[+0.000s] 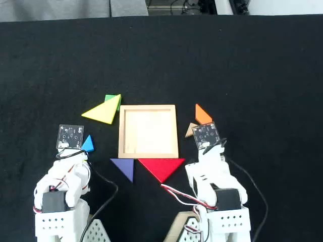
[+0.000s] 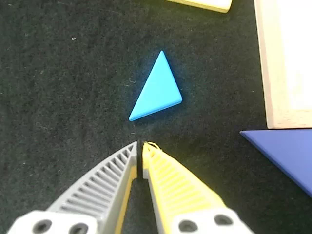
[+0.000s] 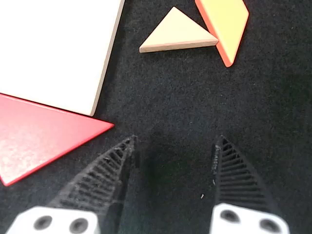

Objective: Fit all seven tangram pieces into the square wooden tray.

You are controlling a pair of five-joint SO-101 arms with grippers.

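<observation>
Over the worktop [image 1: 252, 75]: left gripper [image 2: 141, 145] fingers pressed together, empty, just short of the blue triangle [image 2: 157, 90]; right gripper [image 3: 175, 142] fingers spread wide beside the red triangle [image 3: 39, 141] and wooden tray [image 3: 53, 48].

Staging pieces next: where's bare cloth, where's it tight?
Bare: black cloth beyond the tray. Tight: red triangle and purple triangle at its near edge, tan triangle and orange piece ahead of the right gripper.

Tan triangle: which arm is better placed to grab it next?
Right. The right claw is open just short of the tan triangle, with nothing between. The left claw is shut by the blue triangle, across the tray.
</observation>
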